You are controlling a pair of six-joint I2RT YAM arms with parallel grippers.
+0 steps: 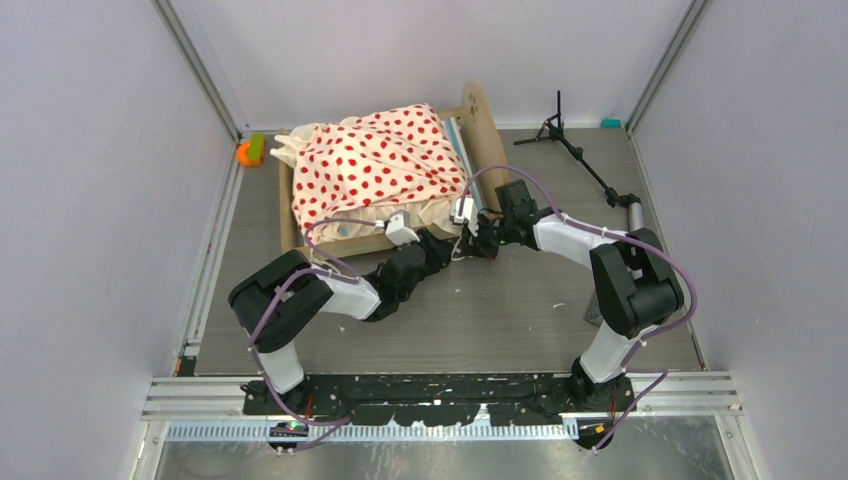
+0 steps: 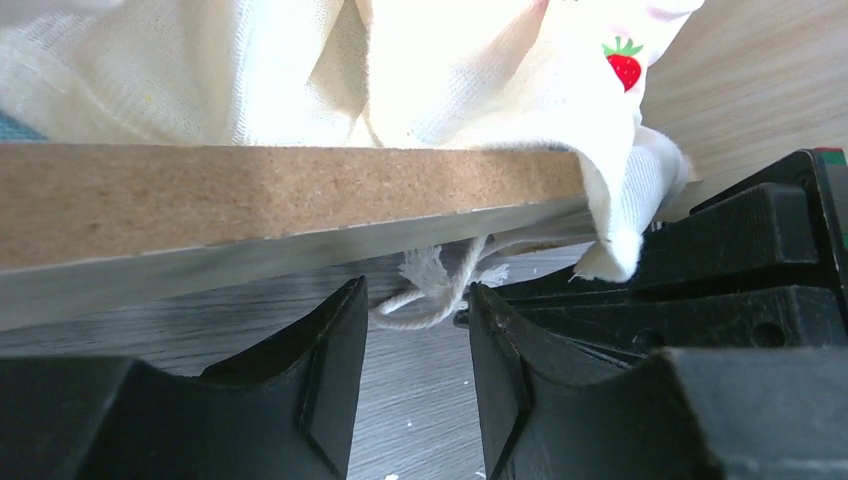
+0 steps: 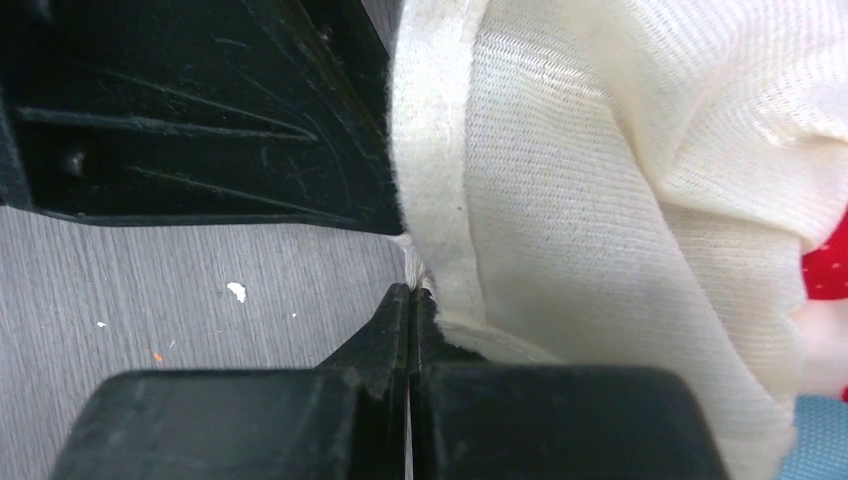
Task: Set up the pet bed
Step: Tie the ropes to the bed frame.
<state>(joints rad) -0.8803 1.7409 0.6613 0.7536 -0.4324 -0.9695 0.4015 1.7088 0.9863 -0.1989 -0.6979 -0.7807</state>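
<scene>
Grey wood-grain tabletop (image 1: 480, 320) holds the light-wood pet bed (image 1: 487, 125) near its far edge, with cream red-dotted ruffled bedding (image 1: 380, 165) bunched on top. Left fingers (image 2: 335, 340) stand spread at the near rail; right fingers (image 3: 390, 320) press together by the hem. The step looks like tying the white cord at the near rail, which the left fingers next need to grasp.

Tabletop (image 1: 480, 310) in front of me: grey wood-grain surface, walls on 3 sides. The pet bed (image 1: 385, 170) sits far-left of centre, frame on the boards, turned a bit vs. the table edges. Far right there's a black tripod stand (image 1: 558, 130). A thin black rod runs from it toward my right side and ends by a small grey cylinder (image 1: 633, 213). An orange-and-green bit (image 1: 250, 150) is in the far-left corner, just beside the bed; can't tell what it is. A teal bit (image 1: 610, 123) is in the far-right corner, against the wall. A few white specks (image 1: 557, 306) are scattered on the bare mid-table. At the near edge is a black mounting plate (image 1: 440, 385) w/ both my arm bases on it.
</scene>
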